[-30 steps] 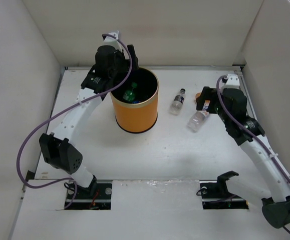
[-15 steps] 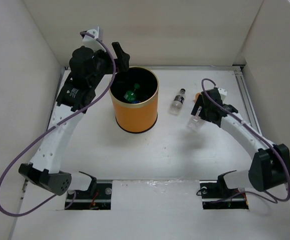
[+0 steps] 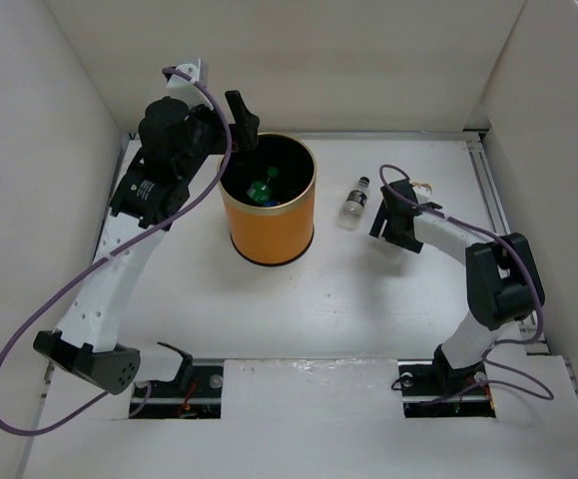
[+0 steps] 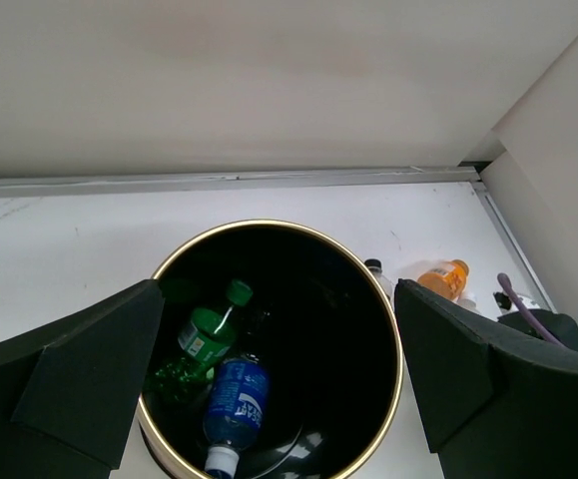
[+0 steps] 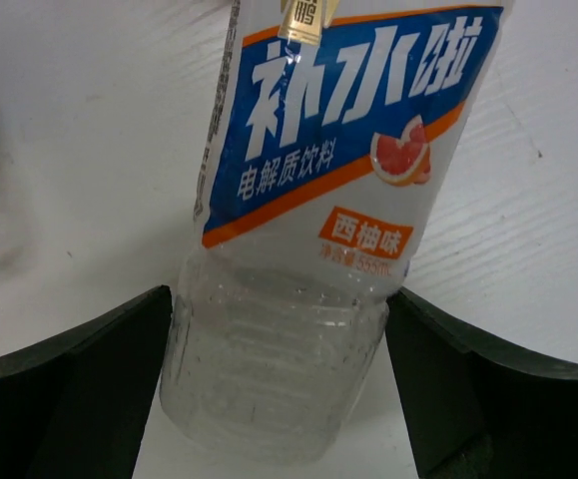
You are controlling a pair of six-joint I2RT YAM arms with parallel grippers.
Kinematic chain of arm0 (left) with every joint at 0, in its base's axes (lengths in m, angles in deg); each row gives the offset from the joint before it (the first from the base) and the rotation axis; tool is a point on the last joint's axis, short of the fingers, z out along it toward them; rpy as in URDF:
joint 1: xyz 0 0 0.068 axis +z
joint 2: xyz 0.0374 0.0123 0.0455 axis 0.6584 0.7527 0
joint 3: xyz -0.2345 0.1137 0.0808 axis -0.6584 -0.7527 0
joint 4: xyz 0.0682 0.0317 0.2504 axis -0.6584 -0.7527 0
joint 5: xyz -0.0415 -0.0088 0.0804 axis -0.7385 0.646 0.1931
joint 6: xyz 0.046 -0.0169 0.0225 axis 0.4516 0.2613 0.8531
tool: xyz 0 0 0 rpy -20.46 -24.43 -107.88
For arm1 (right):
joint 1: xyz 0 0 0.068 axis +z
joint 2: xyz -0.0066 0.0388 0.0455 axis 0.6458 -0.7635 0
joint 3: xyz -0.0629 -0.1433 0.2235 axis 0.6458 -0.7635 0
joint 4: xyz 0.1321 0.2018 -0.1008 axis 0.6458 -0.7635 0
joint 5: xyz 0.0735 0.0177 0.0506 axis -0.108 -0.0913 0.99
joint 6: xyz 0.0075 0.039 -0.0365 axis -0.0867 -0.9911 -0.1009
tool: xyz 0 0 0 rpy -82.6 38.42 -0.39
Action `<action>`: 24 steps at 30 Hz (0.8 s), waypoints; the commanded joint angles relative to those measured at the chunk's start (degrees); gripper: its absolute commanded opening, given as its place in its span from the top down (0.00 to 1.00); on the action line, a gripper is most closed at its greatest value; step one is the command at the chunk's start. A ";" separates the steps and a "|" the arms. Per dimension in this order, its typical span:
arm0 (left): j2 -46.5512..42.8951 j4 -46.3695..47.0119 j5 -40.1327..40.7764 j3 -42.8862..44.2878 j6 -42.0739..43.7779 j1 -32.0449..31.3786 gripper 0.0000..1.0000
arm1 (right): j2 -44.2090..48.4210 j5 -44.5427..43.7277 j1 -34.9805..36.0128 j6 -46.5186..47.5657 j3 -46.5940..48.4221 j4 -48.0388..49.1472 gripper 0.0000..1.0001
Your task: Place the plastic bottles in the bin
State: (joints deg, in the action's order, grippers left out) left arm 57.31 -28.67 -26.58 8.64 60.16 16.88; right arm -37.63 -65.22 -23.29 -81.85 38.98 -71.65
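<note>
**A:** Orange bin (image 3: pixel 269 230) from overhead: the left gripper (image 3: pixel 241 122) hangs over its far-left rim, jaws spread, nothing in them. Green bottle (image 3: pixel 261 188) is down inside, below and right of it. Right gripper (image 3: pixel 390 232) sits low over the table (image 3: pixel 318 299). The dark-cap bottle (image 3: pixel 355 203) lies just to its left, not touching.

**B:** Left wrist cam agrees. Fingers (image 4: pixel 89 379) are wide, with the bin straight below between them. Green bottle and a blue-label bottle (image 4: pixel 237 404) are at the bottom. Orange bottle (image 4: pixel 443 279) lies on the table just past the right finger's tip.

**A:** Right wrist?

**B:** White-blue bottle (image 5: pixel 298 299) lies on the table between both fingers (image 5: pixel 69 389), its sides right at their inner edges. Squeezing or just flanking, can't tell.
</note>
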 commanded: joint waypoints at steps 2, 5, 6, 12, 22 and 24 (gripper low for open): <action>-1.74 1.01 -0.83 0.56 0.62 -0.05 0.00 | -1.83 0.69 -1.28 -0.60 3.36 3.43 0.14; -1.74 1.01 -0.21 0.56 0.62 -0.05 0.00 | -2.45 2.18 -2.33 -0.60 1.00 4.92 0.18; -2.27 1.01 -0.21 0.56 0.62 -0.05 0.00 | -2.45 2.19 -2.34 -0.60 0.29 5.62 0.23; -2.27 1.54 -0.21 0.56 0.62 -0.05 0.00 | 1.59 2.89 -2.95 0.54 -2.70 5.64 0.42; -1.74 1.54 -1.87 0.56 0.09 -0.05 0.00 | 21.43 -0.36 -0.14 0.54 -5.26 -3.58 0.75; -1.74 2.06 -3.72 0.56 -0.44 -0.05 0.00 | 28.26 -0.89 -0.14 1.24 -5.26 -5.35 0.79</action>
State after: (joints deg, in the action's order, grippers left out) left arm 57.29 -28.69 -27.61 8.64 60.09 16.90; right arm -17.24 -63.56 -23.60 -81.39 33.62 -73.27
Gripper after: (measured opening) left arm 0.993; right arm 0.758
